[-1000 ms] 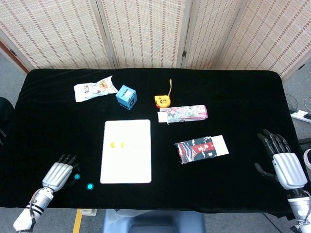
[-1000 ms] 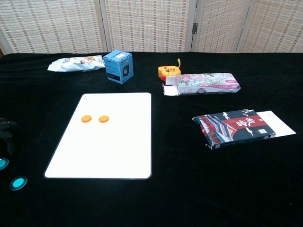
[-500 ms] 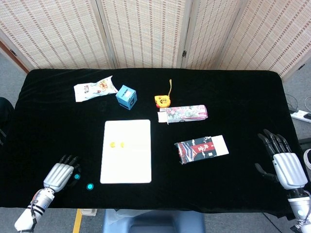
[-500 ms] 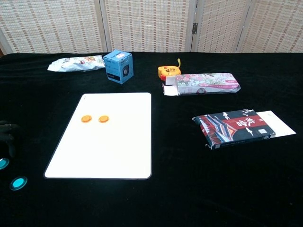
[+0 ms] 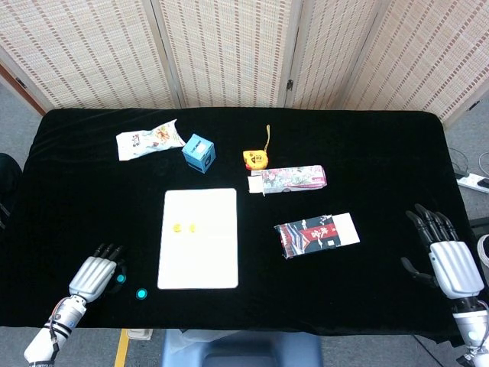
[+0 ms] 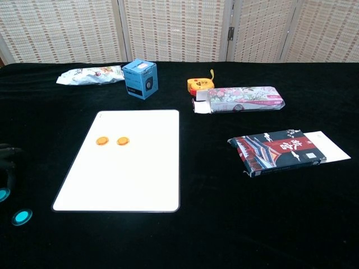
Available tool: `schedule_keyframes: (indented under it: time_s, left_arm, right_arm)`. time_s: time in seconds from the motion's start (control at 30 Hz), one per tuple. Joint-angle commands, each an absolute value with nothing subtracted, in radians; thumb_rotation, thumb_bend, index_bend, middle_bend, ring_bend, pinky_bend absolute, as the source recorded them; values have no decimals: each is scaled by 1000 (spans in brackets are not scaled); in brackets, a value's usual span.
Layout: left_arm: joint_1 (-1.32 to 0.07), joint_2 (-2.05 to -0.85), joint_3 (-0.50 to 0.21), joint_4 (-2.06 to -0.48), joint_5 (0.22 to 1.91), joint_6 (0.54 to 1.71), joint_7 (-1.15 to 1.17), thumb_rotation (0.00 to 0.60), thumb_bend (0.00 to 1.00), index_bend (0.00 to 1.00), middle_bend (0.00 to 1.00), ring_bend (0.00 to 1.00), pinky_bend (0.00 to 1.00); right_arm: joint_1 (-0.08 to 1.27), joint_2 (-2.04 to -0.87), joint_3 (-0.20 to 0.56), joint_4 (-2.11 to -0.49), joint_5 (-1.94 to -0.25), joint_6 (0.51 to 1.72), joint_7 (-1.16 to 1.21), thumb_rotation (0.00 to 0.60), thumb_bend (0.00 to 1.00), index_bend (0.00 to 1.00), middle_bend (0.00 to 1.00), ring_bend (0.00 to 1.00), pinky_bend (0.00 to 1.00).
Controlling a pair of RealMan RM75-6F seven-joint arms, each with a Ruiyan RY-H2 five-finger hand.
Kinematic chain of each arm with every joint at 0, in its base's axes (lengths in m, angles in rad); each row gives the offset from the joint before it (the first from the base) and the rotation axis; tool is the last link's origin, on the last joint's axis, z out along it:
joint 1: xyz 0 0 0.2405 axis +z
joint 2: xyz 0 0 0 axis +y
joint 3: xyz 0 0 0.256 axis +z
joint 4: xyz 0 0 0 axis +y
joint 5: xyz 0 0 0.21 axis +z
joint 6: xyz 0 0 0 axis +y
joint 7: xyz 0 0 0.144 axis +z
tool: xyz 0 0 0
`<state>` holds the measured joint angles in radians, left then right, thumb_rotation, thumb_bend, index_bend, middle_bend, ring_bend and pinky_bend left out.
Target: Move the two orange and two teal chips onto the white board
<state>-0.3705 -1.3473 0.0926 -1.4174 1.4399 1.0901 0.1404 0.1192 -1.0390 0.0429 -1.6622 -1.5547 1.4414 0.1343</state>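
- Board [image 5: 199, 237]: both orange chips [image 5: 184, 227] lie on its upper left part.
- Teal chips [image 5: 141, 293]: on the cloth at the board's 8 o'clock, one partly under the left hand [image 5: 93, 275].
- Left hand: grip cannot be told.
- Right hand [image 5: 445, 261]: fingers spread, empty.

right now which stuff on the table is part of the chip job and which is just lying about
Job:
white board
two orange chips, on it
two teal chips, off it, near the left hand

Lying about:
snack bag
blue box
yellow tape measure
floral box
dark packet
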Motion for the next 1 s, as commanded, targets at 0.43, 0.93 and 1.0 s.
schedule_keyframes:
  time_s: [0.43, 0.93, 1.0]
  left_arm:
    - [-497, -1272, -2, -1553, 1501, 1035, 108, 600, 384, 524, 132, 0, 0]
    - [-655, -1372, -69, -1543, 1416, 858, 194, 600, 383, 513, 132, 0, 0]
    - [-661, -1384, -68, -1540, 1410, 858, 222, 600, 382, 510, 131, 0, 0]
  right_arm:
    - [123, -1042, 43, -1656, -1560, 1441, 140, 600, 360, 0, 17, 0, 0]
    - [112, -1041, 43, -1640, -1540, 1444, 158, 600, 359, 0, 17, 0, 0]
    - [112, -1042, 43, -1638, -1539, 1443, 160, 600, 361, 0, 17, 0, 0]
